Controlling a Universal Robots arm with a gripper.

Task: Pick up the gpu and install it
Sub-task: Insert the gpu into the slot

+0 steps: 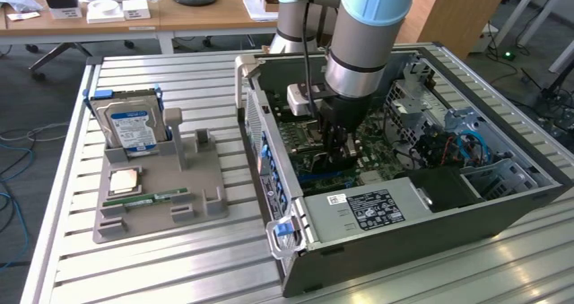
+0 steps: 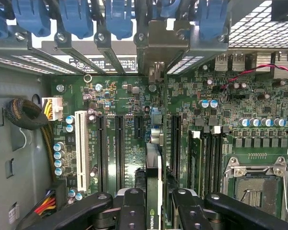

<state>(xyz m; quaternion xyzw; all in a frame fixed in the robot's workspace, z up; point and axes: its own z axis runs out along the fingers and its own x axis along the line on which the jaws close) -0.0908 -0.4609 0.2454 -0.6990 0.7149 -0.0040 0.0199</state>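
My gripper (image 2: 153, 207) is shut on the gpu (image 2: 152, 165), which I see edge-on between the black fingers (image 2: 132, 206). The card stands on edge over the black expansion slots (image 2: 120, 148) of the green motherboard (image 2: 110, 96). Its silver end bracket (image 2: 161, 45) sits at the case's rear slot openings. I cannot tell whether the card's edge is seated in a slot. In the exterior view the arm reaches straight down into the open computer case (image 1: 296, 250), with the gripper (image 1: 337, 157) low over the motherboard.
Blue slot latches (image 2: 77, 17) line the rear wall. A CPU socket (image 2: 254, 184), memory slots (image 2: 209, 158) and a white slot (image 2: 80, 148) flank the card. The power supply (image 1: 377, 210) fills the near end. A grey holder (image 1: 161, 213) on the slatted table carries a hard drive (image 1: 133, 126) and a memory stick (image 1: 146, 198).
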